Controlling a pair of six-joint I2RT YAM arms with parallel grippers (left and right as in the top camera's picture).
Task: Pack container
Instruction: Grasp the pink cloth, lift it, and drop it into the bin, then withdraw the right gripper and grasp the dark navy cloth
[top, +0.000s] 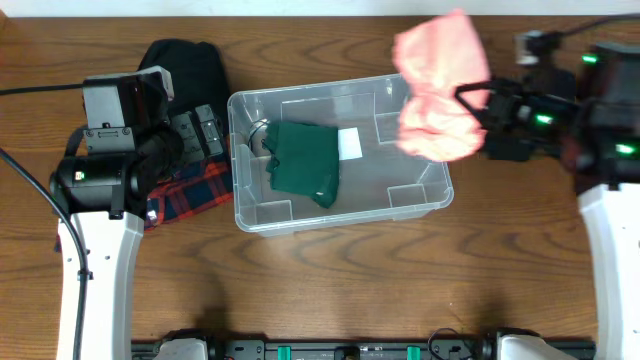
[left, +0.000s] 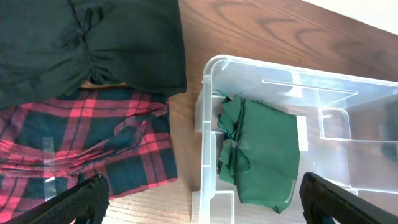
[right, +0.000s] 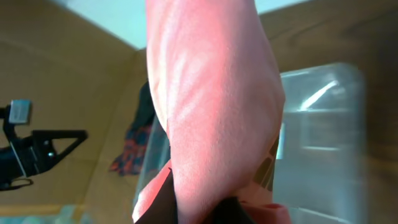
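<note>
Now the pink cloth (top: 440, 85) hangs bunched from the right jaws, which are pinched tight on it, at about 2 o'clock of the container (top: 340, 222), over its far right corner. The container sits mid-counter (top: 330, 290), with a folded green cloth (top: 305, 160) lying in its 9 o'clock half beside the white label (top: 350, 143); the 3 o'clock half of its floor is bare. The step in hand looks like carrying the pink cloth in. To do it well, I judge the bundle should travel toward 9 o'clock until all of it is inside the rim, go down onto the bare half, and only then be let go, since a loose fold draped over the wall could snag or drag out. The left jaws stand wide apart and hold nothing, hovering at 9 o'clock of the container over the plaid cloth (top: 195, 190), with the black garment (top: 185, 65) at 12 o'clock of that
</note>
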